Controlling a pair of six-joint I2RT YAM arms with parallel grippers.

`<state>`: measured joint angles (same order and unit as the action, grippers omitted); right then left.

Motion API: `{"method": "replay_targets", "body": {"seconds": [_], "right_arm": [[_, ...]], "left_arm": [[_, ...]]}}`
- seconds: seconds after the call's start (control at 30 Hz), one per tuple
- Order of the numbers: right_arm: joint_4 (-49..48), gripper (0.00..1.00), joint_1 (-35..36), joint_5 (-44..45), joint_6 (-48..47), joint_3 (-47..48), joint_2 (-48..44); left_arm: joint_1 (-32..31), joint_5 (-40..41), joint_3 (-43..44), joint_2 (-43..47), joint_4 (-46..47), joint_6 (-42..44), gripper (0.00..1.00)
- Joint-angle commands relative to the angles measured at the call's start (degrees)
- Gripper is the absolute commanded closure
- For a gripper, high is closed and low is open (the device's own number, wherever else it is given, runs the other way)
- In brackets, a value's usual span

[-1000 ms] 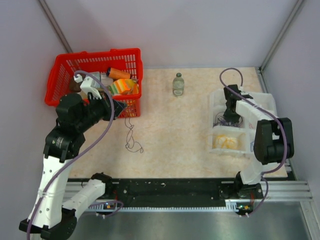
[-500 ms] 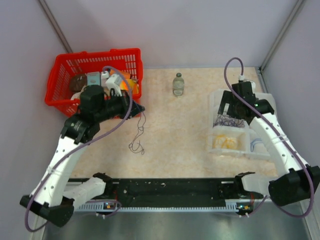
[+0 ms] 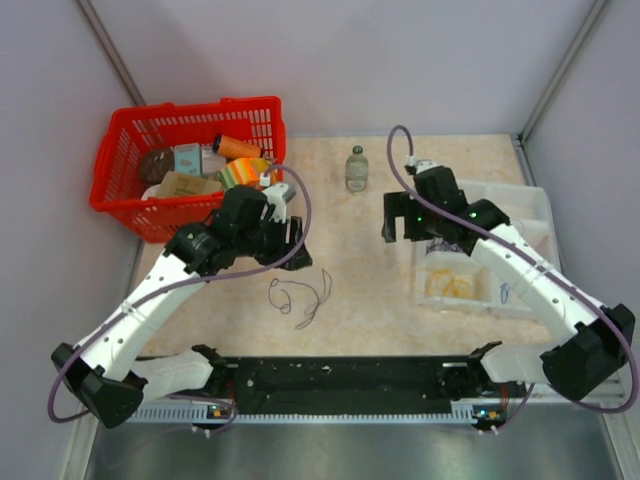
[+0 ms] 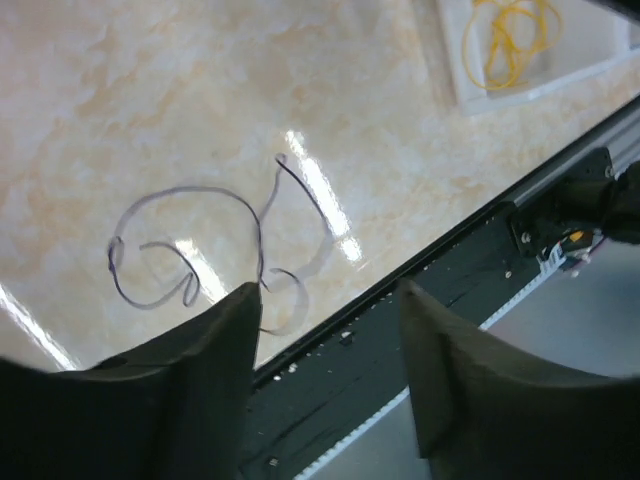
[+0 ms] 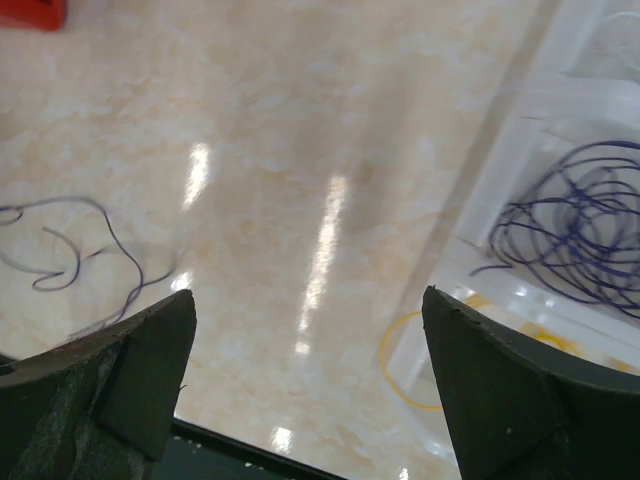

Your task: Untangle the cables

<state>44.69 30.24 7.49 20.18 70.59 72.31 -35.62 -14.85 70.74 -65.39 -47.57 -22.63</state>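
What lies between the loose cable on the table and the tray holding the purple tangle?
Only bare tabletop, as the right wrist view shows: loose cable on the left, tray on the right.

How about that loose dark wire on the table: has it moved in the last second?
Yes. The dark cable has shifted right, away from the red basket, and nearer the black rail at the table's front.
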Motion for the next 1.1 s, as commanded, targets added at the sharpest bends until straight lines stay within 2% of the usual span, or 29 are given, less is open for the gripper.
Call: {"method": "replay_targets", "body": {"seconds": [0.0,0.03,0.07,0.23,0.33,0.43,0.67,1.07], "right_arm": [[-10.9,0.07,4.4,-13.8,-0.1,-1.9,3.7],[-12.2,0.07,5.6,-15.8,-0.4,-1.9,4.7],[-13.6,0.07,6.8,-17.0,-0.8,-1.6,6.1],[-18.6,0.05,12.3,-23.5,1.7,-0.1,15.3],[-17.6,0.05,14.1,-22.7,11.8,2.6,21.4],[-18.5,0.05,15.5,-25.8,20.9,3.7,27.8],[-20.3,0.03,21.6,-19.7,17.3,6.0,35.3],[-18.6,0.03,27.4,-13.3,11.3,20.0,48.1]], "left_arm": [[0.0,8.4,-2.9,5.7,-8.1,-0.1,0.21],[-0.1,10.3,-3.8,7.0,-8.6,-1.6,0.18],[0.0,12.7,-4.5,8.8,-9.0,-2.9,0.2],[0.0,27.2,-2.3,16.8,-12.6,-7.9,0.39],[0.0,33.8,0.2,21.5,-13.1,-8.0,0.39],[0.0,37.4,1.5,25.6,-12.3,-8.2,0.35],[0.0,35.9,1.2,26.5,-11.1,-9.1,0.29],[0.0,35.5,3.0,27.0,-13.4,-8.1,0.27]]}}
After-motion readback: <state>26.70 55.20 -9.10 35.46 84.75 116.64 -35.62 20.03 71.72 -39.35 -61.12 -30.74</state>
